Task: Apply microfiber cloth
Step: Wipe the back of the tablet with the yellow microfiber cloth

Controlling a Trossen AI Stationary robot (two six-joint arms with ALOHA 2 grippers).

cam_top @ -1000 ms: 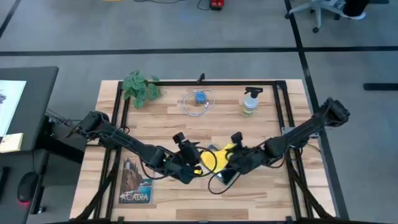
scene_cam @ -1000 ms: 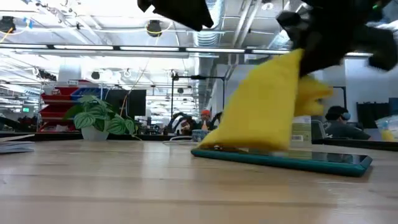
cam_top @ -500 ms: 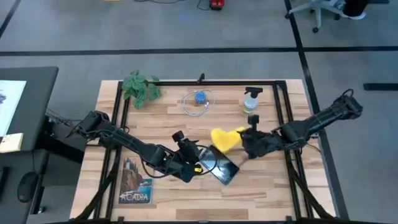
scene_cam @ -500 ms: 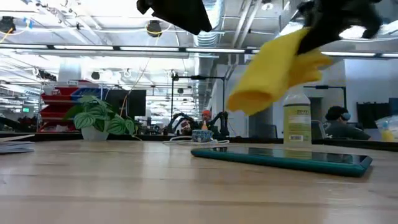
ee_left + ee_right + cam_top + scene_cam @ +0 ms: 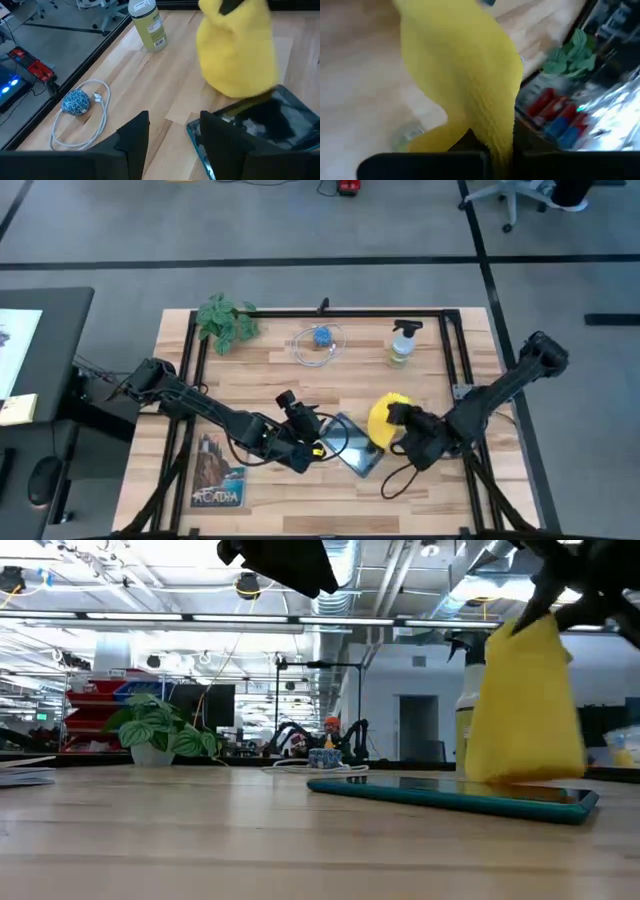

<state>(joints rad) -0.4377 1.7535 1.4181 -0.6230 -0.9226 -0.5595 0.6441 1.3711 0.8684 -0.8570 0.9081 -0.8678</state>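
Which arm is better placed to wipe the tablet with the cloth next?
The right one. The right gripper already holds the microfiber cloth, hanging at the tablet's edge. The left gripper sits open by the tablet's other end, holding nothing.

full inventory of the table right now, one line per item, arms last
microfiber cloth: 1, bright yellow, hanging from the right gripper, lower edge at the tablet's right end
tablet: 1, dark with teal edge, flat near table centre-front
spray bottle: 1, clear with pale yellow-green liquid, back right
potted plant: 1, green, back left corner
cable coil with blue ball: 1, white cable, blue ball, back centre
booklet: 1, printed cover, front left
table: 1, light wood, black frame
left gripper: dark, open, at the tablet's left end
right gripper: dark, shut on the cloth, just right of the tablet
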